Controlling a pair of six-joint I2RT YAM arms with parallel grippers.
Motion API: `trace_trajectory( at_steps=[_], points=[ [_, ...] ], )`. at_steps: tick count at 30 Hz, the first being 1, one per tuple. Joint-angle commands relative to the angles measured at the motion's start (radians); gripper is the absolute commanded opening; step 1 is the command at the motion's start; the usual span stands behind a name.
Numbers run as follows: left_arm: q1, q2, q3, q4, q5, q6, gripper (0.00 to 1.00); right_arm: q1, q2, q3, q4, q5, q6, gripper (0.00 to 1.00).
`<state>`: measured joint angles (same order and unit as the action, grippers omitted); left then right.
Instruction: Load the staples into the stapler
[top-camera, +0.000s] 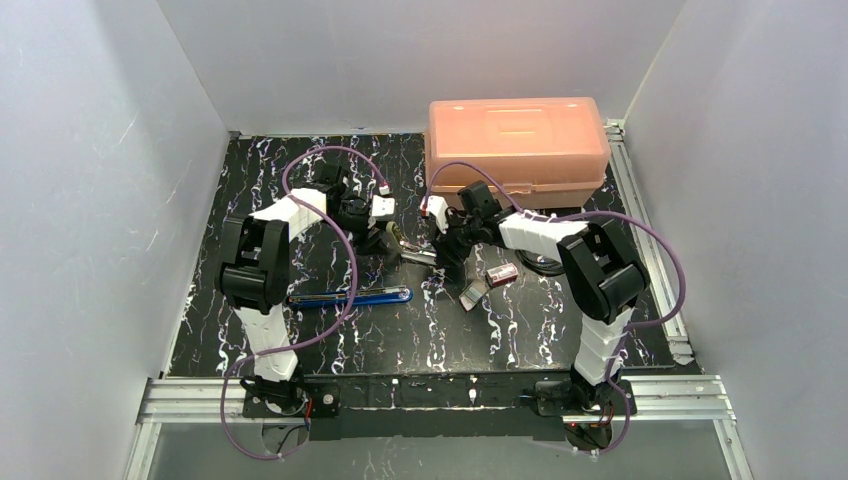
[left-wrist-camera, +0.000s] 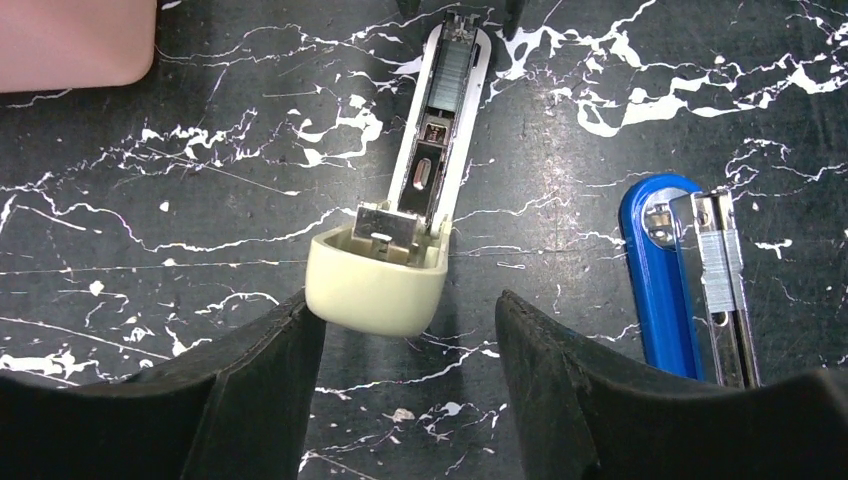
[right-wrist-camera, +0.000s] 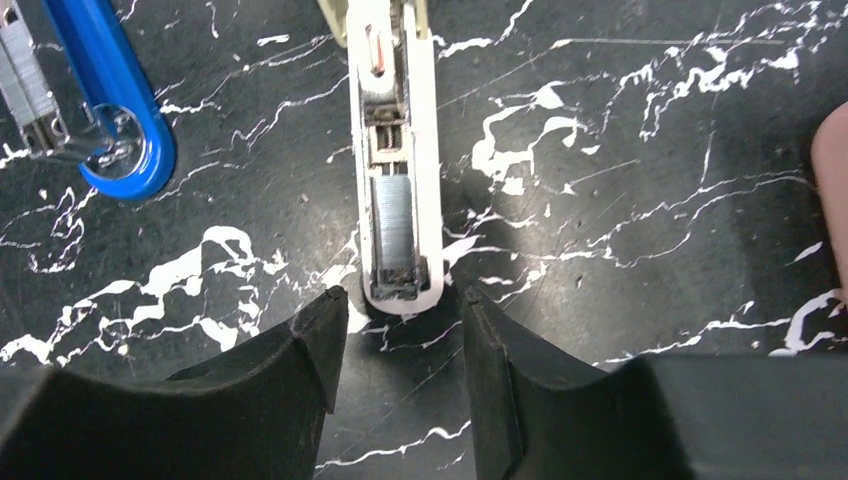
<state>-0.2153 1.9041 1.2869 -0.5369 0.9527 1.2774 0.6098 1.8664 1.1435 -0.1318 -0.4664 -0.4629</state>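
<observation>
The staples (right-wrist-camera: 393, 225) sit in the open channel of the cream stapler (right-wrist-camera: 428, 180), at the centre of your right wrist view. Your right gripper (right-wrist-camera: 402, 300) is spread astride the stapler's tip at lower centre. Your left gripper (left-wrist-camera: 408, 305), also spread, flanks its blunt end in the left wrist view.

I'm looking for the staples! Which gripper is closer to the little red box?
Right. The right gripper sits close beside the red box; the left gripper is farther away, on the other side of the open white stapler.
</observation>
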Motion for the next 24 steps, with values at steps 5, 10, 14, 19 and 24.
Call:
trace_trajectory(
  at_steps=[5, 10, 14, 19, 24],
  points=[
    [-0.005, -0.064, -0.051, 0.119, 0.028, -0.117, 0.59, 0.014, 0.050, 0.065, 0.044, 0.001, 0.010, 0.44],
    [-0.006, -0.058, -0.046, 0.150, 0.035, -0.147, 0.59, 0.018, 0.060, 0.062, 0.048, 0.004, 0.010, 0.34],
    [-0.006, -0.066, -0.047, 0.148, 0.053, -0.150, 0.63, 0.022, 0.063, 0.064, 0.048, -0.007, 0.009, 0.24],
    [-0.005, -0.107, -0.082, 0.147, 0.049, -0.155, 0.65, 0.025, 0.051, 0.053, 0.030, -0.024, -0.002, 0.12],
    [-0.006, -0.157, -0.126, 0.165, 0.041, -0.201, 0.67, 0.027, 0.001, -0.004, 0.031, -0.026, -0.006, 0.08]
  ],
)
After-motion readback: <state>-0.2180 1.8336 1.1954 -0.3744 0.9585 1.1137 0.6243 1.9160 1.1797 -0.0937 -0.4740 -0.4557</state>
